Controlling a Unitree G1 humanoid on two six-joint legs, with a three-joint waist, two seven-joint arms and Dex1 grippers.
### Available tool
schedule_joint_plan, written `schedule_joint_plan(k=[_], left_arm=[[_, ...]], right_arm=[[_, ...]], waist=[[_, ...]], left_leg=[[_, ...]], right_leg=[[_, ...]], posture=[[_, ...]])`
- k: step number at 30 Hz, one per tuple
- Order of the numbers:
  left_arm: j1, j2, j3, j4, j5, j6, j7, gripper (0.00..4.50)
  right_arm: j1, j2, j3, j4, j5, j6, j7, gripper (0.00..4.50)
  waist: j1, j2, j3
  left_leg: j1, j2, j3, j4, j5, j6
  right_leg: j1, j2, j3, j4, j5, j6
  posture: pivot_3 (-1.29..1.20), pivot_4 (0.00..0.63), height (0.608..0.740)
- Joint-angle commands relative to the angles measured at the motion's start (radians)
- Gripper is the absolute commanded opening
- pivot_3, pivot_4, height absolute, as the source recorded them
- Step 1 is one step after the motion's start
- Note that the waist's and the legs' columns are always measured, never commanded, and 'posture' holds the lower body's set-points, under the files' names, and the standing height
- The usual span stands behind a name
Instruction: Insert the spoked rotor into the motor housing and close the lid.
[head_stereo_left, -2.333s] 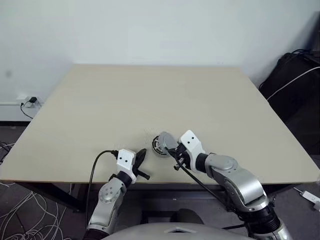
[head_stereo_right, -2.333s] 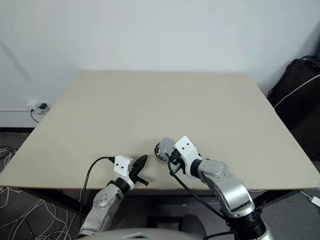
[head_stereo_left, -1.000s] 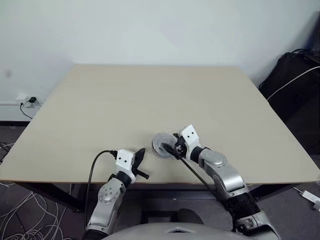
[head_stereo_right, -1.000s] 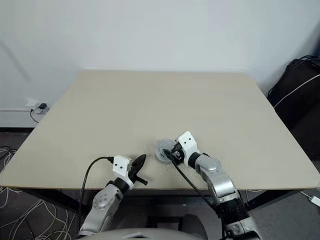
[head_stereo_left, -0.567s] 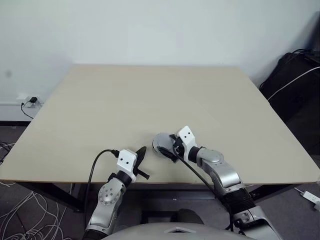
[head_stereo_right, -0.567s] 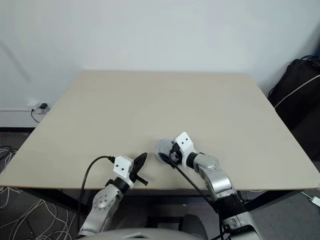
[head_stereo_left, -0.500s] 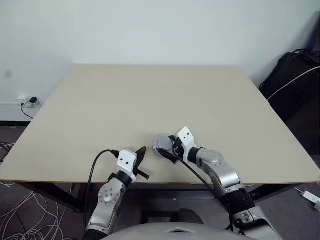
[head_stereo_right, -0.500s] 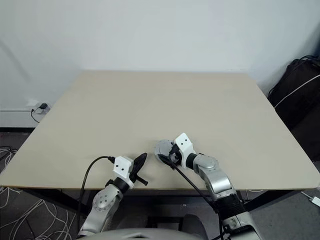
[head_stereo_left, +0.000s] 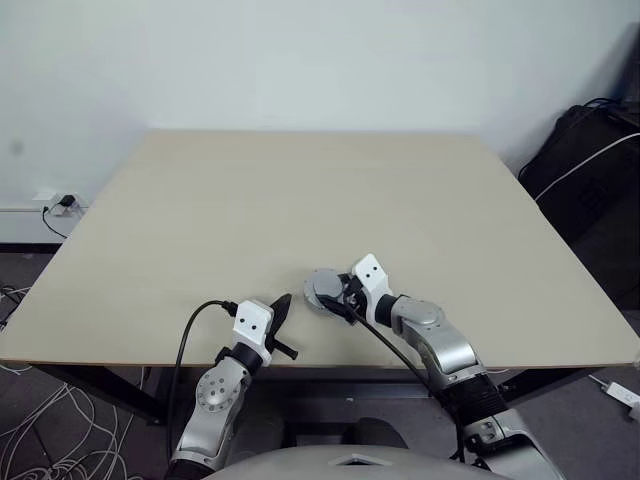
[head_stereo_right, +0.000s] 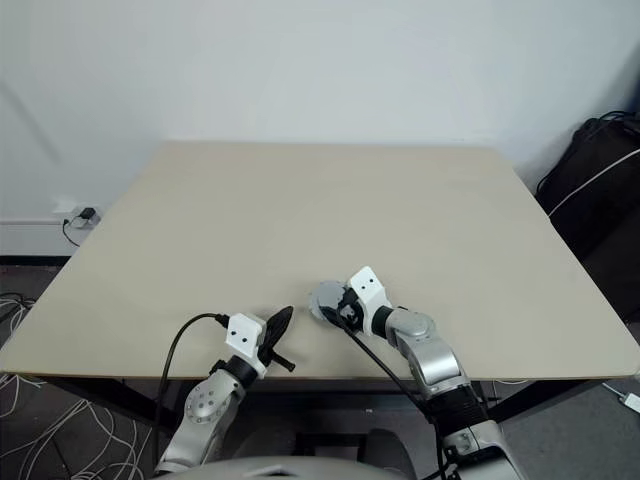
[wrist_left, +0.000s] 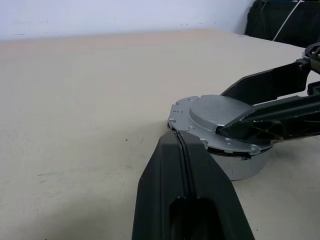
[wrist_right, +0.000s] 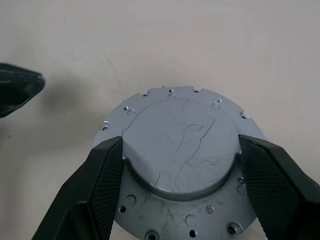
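Head camera first: the lid (head_stereo_left: 322, 288) sits near the front edge of the beige desk (head_stereo_left: 300, 200), roughly at its middle, plain grey face up. The right claw (head_stereo_left: 338, 298) comes in from the right and is right on it. The left claw (head_stereo_left: 283, 302) sits a bit to the near left of the lid, just short of it, a black cable (head_stereo_left: 190, 330) looping off its wrist. Off the desk there's a black bag (head_stereo_left: 585, 170) on the far right and a wall socket (head_stereo_left: 62, 201) on the left.

Left wrist cam: that claw's two black fingers (wrist_left: 186, 200) are pressed together with nothing between them, tips pointing at the lid (wrist_left: 212, 112) and ending just in front of its rim. The lid rests on a round silver-walled body, the motor housing (wrist_left: 240, 167), with a thin dark seam between the two. The right claw's fingers (wrist_left: 270, 117) reach in over the lid from the far side.

Right wrist cam: the right claw (wrist_right: 180, 165) is spread wide, one finger (wrist_right: 102, 182) on each side of the lid's raised middle (wrist_right: 180, 147), pads right up against it. The left claw's tip (wrist_right: 17, 92) pokes in at the edge.
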Motion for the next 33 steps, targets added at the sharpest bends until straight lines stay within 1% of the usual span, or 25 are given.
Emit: schedule_joint_plan(k=[1, 13, 21, 28, 33], left_arm=[[-0.009, -0.002, -0.007, -0.012, 0.002, -0.021, -0.002, 0.0], [-0.005, -0.003, -0.01, -0.023, -0.002, -0.008, -0.006, 0.0], [0.005, -0.005, -0.01, -0.037, -0.006, 0.003, -0.002, 0.0], [0.005, -0.006, -0.011, -0.042, -0.009, 0.011, -0.002, 0.0], [0.003, -0.01, -0.01, -0.042, -0.018, 0.028, -0.005, 0.0]], right_arm=[[-0.015, 0.004, -0.026, -0.012, 0.001, -0.001, -0.018, 3.2], [-0.027, -0.019, 0.037, -0.007, -0.066, 0.06, -0.02, 3.2], [-0.042, -0.049, 0.077, 0.001, -0.092, 0.114, 0.006, 3.2], [-0.051, -0.06, 0.085, 0.003, -0.094, 0.142, 0.011, 3.2], [-0.043, -0.04, 0.061, -0.001, -0.08, 0.148, -0.017, 3.2]], waist=[[0.0, 0.0, 0.0], [0.0, 0.003, -0.003], [0.0, 0.004, -0.005], [0.0, 0.004, -0.007], [0.0, 0.004, -0.008]], left_leg=[[0.0, 0.0, 0.0, 0.0, 0.0, 0.0], [0.001, 0.0, 0.0, 0.0, 0.0, 0.0], [0.003, 0.0, 0.0, 0.0, 0.0, 0.0], [0.003, 0.0, 0.0, 0.0, 0.0, 0.0], [0.003, 0.0, 0.0, 0.0, 0.0, 0.0]], right_leg=[[0.0, 0.0, 0.0, 0.0, 0.0, 0.0], [0.001, 0.0, 0.0, 0.001, 0.0, 0.0], [0.002, 0.0, 0.0, 0.001, 0.0, 0.0], [0.002, 0.0, 0.0, 0.001, 0.0, 0.0], [0.002, 0.0, 0.0, 0.001, 0.0, 0.0]], posture=[[0.0, 0.0, 0.74], [0.0, 0.0, 0.74], [0.0, 0.0, 0.74], [0.0, 0.0, 0.74], [0.0, 0.0, 0.74]])
